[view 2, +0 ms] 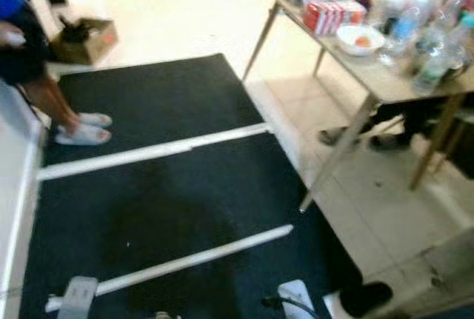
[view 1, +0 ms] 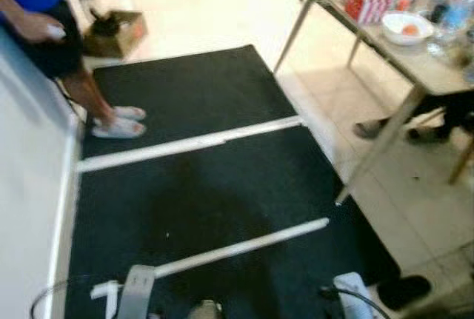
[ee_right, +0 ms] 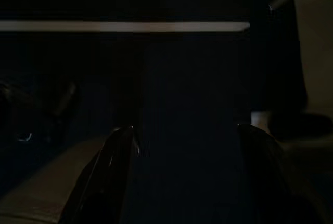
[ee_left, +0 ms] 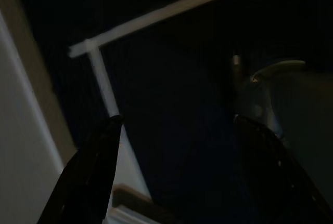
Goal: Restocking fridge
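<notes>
Groceries for the fridge: stock on table, ahead and to the robot's right; none in hand.
Left to right: person point(view 1: 44, 30) in blue top standing at the far left edge of the black mat point(view 1: 200, 186); cardboard box point(view 1: 115, 34) on the floor beyond; left gripper point(ee_left: 171, 146) hanging over the mat, fingers spread wide, holding nothing; right gripper point(ee_right: 182, 151) likewise parted and empty; table point(view 2: 385, 75) carrying red cartons point(view 2: 333, 14), white bowl point(view 2: 360, 39), bottles point(view 2: 429, 38); table's long edge runs away from the robot; right arm judged nearer; stock well apart from both grippers; fridge itself not identified.
</notes>
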Robot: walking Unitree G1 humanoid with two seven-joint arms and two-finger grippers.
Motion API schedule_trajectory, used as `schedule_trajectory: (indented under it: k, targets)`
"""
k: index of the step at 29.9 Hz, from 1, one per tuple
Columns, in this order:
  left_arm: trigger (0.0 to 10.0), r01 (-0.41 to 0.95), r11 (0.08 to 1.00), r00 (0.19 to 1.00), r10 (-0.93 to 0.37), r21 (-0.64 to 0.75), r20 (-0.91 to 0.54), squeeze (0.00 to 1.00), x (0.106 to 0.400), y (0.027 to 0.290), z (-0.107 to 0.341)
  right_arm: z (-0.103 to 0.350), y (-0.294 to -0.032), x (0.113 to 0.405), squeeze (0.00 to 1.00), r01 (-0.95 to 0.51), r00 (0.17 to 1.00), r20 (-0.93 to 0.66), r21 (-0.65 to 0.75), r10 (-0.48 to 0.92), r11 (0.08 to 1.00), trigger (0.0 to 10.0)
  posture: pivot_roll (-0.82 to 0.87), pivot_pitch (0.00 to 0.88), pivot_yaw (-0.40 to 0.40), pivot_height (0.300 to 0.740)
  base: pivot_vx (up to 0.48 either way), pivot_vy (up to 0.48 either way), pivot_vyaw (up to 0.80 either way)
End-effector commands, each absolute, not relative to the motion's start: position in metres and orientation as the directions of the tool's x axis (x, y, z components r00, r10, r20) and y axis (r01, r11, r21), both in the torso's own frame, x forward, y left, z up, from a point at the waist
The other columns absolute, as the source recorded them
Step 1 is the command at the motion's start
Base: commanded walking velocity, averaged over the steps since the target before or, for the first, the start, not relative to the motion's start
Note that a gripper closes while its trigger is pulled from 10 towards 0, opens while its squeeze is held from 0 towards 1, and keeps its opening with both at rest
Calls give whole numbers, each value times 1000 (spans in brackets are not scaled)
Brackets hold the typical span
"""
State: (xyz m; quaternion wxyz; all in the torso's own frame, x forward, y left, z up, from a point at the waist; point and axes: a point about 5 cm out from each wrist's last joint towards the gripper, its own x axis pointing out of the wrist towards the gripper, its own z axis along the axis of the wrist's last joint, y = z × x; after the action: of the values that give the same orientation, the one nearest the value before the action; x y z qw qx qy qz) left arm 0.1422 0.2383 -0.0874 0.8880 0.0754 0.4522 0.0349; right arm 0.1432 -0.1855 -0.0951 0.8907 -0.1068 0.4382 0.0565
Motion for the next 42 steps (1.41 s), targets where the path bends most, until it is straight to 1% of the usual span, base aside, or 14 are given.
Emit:
schedule_trajectory:
  k: [1, 9, 11, 26, 42]
  targets:
    - [10000, -6, 988, 575, 132, 157, -808, 0, 137, 237, -90, -99, -191, 131, 0, -188, 583, -813, -143, -7, 972, 10000, -58, 122, -43, 723, 0, 0, 0]
    - [10000, -7, 985, 587, 142, 171, -797, 0, 141, 237, -88, -97, -188, 135, 0, -184, 600, -800, -128, 9, 975, 10000, -58, 125, -47, 723, 0, 0, 0]
    - [10000, -4, 984, 593, 146, 178, -792, 0, 142, 237, -88, -97, -188, 135, 0, -185, 601, -799, -127, 10, 975, 10000, -58, 126, -48, 723, 298, 0, 0]
    - [10000, -1, 984, 623, 142, 180, -769, 0, 149, 233, -85, -97, -188, 135, 0, -183, 608, -794, -126, 12, 975, 10000, -59, 128, -49, 723, 451, 0, 0]
    - [10000, -1, 983, 635, 144, 186, -759, 0, 152, 235, -83, -97, -186, 136, 0, -180, 612, -791, -120, 15, 976, 10000, -57, 128, -46, 723, 465, 0, 0]
